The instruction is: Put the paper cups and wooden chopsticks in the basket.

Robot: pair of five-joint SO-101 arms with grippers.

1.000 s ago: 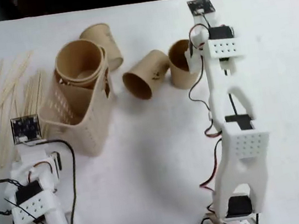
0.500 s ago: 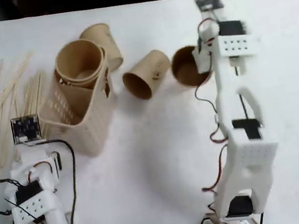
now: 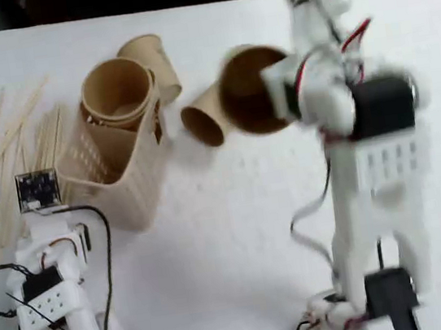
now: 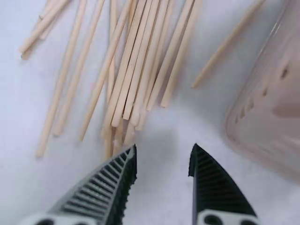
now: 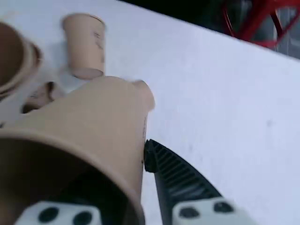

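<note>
Well above the table (image 3: pixel 240 244), clamps a paper cup (image 3: pixel 253 91) in the right gripper (image 5: pixel 138 161), near the basket (image 3: pixel 127 199); holds the left gripper (image 4: pixel 161 159), jaws apart, over loose chopsticks (image 4: pixel 136 70) just beside the basket.

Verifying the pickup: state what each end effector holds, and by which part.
Right end effector grips a paper cup by its wall at the rim. Left end effector holds nothing, open near the chopsticks.

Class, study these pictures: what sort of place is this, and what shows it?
Probably a robotics lab bench: a left arm and right arm with bare wiring stand at a white table, and practice props lie out: paper cups, chopsticks, a basket.
</note>
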